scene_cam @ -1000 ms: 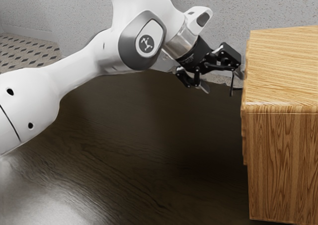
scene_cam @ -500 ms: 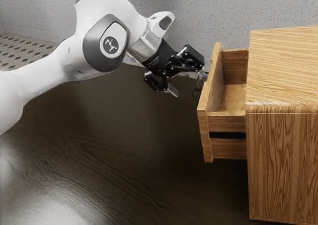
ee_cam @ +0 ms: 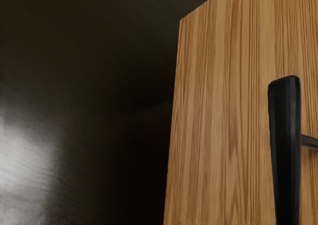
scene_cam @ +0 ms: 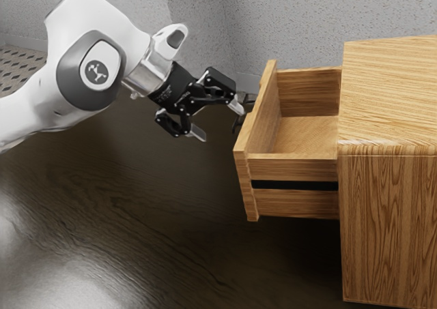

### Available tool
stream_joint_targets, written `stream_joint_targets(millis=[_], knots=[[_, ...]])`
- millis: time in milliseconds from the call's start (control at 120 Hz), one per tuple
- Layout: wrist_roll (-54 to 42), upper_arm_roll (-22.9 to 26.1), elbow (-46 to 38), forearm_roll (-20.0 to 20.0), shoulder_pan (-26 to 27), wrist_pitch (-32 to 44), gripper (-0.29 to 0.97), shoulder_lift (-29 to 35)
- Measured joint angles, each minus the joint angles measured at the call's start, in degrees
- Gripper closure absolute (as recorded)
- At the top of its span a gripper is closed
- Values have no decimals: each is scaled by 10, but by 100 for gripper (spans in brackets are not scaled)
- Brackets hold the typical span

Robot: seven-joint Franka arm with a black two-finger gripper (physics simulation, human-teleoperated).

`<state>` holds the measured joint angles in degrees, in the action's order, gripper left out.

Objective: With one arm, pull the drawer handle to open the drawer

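roughly, from the exterior view's left: arm (scene_cam: 82, 84) reaches in over the dark table (scene_cam: 136, 220). gripper (scene_cam: 217, 116) is spread wide and clamped on nothing; the near finger hangs in free air, and the far finger sits at the handle (scene_cam: 237, 121), apparently hooked behind the bar. the handle is a black bar held off the drawer front (ee_cam: 223, 111) by a short post (ee_cam: 310, 141), and its long axis runs up and down the panel. drawer (scene_cam: 293, 167) stands well out of the cabinet (scene_cam: 386, 186), open side up. its front panel faces the arm, and its slide axis runs from the cabinet toward the exterior view's left. judgement: the opening is mostly done, with little travel left. to finish well, draw straight along that slide axis with the hooked finger square against the bar. lifting or dragging sideways would likely bind the drawer or let the bar slip off a single finger. ease off before the drawer's back end nears the cabinet mouth. how much of the drawer is inside the cabinet i cannot tell.
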<state>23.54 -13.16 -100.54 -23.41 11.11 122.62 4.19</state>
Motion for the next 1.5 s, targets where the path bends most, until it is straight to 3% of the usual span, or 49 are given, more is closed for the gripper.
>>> stream_joint_targets(millis=[1308, 1500], knots=[[-1, -99, -110, 42, 0, 2, 0, 105], [-1, -96, -108, 60, -8, -18, 0, 200]])
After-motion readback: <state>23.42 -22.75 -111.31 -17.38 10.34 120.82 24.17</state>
